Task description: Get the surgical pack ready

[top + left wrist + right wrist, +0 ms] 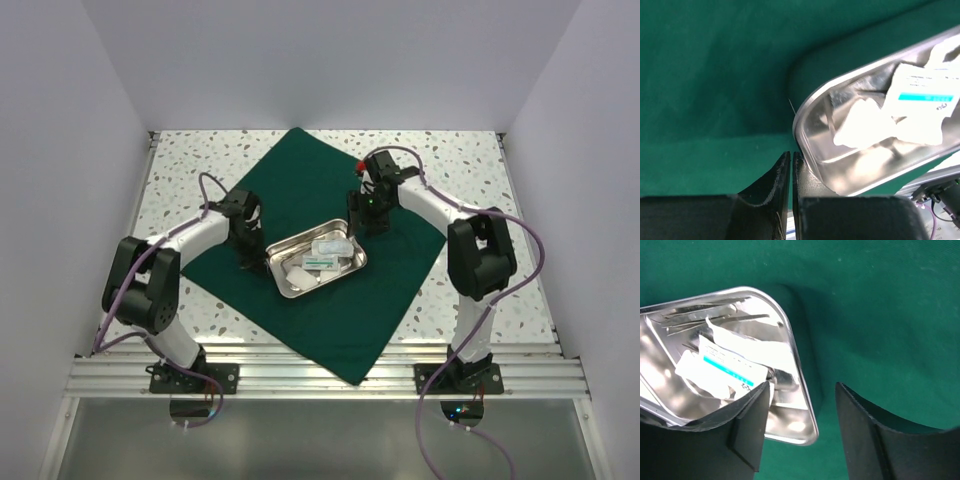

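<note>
1. Noted on speckled table point(450, 160): dark green drape point(300, 170), spread flat as a broad sheet, one corner pointing toward the arm bases.
2. Noted near middle of drape: steel tray point(275, 270), resting on the cloth, uncovered.
3. Found inside tray: white labelled packet point(925, 95) with a teal band, and a crumpled white wad point(865, 120) just beside it, the two touching.
4. Seen only from right wrist: thin metallic streaks point(705, 315) along one tray wall. Instruments or reflections, cannot tell.
5. Seen only from above: full outline of drape, with the arms flanking the tray, left gripper point(250, 255) at its left end and right gripper point(365, 222) at its far right corner.
6. Seen only from left wrist: jaws of left gripper pressed almost together, only a thin slit between them. Tips low over the cloth, right at the tray's rounded corner. Nothing visible in the slit.
7. Confirmed from right wrist: jaws of right gripper spread wide, gripping nothing. One finger point(752, 430) over the tray's corner, the other over bare cloth beside the rim.
</note>
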Controlling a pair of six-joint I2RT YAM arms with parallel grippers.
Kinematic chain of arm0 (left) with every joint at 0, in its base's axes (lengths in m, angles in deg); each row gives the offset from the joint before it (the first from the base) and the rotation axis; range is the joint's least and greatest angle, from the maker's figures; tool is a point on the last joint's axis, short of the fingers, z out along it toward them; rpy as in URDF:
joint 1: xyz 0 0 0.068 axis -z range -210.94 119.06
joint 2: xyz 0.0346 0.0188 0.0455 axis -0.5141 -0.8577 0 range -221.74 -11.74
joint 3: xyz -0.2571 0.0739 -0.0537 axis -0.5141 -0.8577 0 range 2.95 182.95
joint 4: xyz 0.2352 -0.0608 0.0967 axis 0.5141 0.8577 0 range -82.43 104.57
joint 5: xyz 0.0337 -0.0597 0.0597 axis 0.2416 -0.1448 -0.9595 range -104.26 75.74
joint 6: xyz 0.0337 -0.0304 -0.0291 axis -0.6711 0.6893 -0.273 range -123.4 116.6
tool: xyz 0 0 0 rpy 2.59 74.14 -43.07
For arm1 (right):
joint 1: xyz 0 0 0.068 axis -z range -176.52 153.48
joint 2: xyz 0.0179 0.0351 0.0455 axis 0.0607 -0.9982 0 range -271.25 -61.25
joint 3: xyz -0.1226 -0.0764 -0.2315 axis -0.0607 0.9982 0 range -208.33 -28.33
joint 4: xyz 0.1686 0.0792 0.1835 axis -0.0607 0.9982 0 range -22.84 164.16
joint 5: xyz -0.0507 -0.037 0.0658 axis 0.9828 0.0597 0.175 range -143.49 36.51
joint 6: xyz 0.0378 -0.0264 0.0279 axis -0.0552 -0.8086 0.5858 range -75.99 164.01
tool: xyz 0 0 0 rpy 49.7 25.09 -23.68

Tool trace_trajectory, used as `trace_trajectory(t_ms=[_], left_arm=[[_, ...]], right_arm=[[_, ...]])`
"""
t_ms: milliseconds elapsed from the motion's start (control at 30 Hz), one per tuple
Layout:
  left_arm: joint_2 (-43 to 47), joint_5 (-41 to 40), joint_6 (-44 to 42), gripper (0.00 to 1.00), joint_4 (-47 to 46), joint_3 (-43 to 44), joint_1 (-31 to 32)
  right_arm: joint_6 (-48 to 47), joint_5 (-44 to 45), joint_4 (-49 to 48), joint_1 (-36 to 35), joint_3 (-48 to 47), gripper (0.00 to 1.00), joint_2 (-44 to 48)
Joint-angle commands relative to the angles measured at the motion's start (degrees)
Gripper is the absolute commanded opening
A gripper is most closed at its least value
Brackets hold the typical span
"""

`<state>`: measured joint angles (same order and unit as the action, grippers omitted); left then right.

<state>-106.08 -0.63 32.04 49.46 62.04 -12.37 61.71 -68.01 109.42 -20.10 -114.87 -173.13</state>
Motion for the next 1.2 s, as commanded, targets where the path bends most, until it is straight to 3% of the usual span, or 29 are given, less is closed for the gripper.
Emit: trace_trajectory(t_ms=[0,200,467,733,1067,1167], left_arm=[[-2.6,1.5,0.9,0.09,-3.4,3.7,0.0],[-5.8,1.8,0.9,0.09,-4.7,7.0,0.0],[-11.8,1.0,-0.3,0.09,-3.0,16.4,-0.3],[-16.0,1.7,-1.3,0.09,-1.2,21.2,-2.4],[-17.0,1.9,-2.7,0.14,-1.2,21.3,-5.6],[-16.8,1.8,-2.8,0.18,-1.4,21.2,-6.3]], right_arm=[[-0.7,-1.6,-2.9,-0.4,-1.2,0.57,-1.9],[0.3,-1.6,-2.3,-0.8,-4.2,0.35,-5.5],[1.2,0.5,0.1,-0.8,-12.3,0.24,-9.8],[1.6,-0.2,2.4,-0.7,-23.1,0.22,-17.0],[2.1,-0.2,3.1,-0.7,-24.8,0.23,-18.9],[1.8,-0.2,3.1,-0.7,-24.5,0.29,-18.7]])
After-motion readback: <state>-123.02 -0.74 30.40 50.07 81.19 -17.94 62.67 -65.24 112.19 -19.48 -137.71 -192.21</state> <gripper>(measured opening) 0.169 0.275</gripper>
